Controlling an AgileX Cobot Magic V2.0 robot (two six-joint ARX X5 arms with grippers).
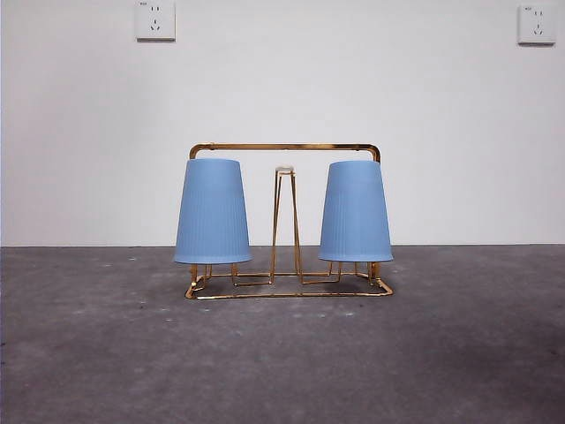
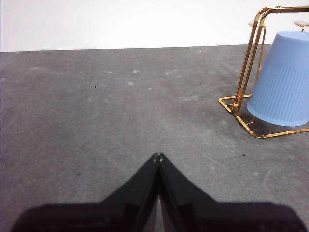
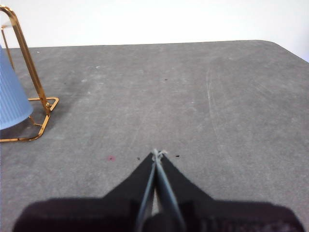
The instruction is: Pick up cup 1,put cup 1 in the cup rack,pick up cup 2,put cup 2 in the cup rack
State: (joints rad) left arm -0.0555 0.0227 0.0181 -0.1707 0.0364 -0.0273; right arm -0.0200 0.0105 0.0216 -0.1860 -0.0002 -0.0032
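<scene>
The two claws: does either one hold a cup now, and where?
Nothing is held. The left claw and the right claw are both shut and empty.

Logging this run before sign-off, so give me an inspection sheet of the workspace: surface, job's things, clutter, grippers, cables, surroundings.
Surface: grey table, scuffed, small specks.
Job's things: gold rack upright; left cup and right cup, both blue, upside down on its prongs.
Clutter: nothing seen.
Grippers: left gripper shut, holding nothing, apart from the rack; right gripper shut, holding nothing, apart from the rack.
Cables: nothing seen.
Surroundings: white wall, two sockets.
</scene>
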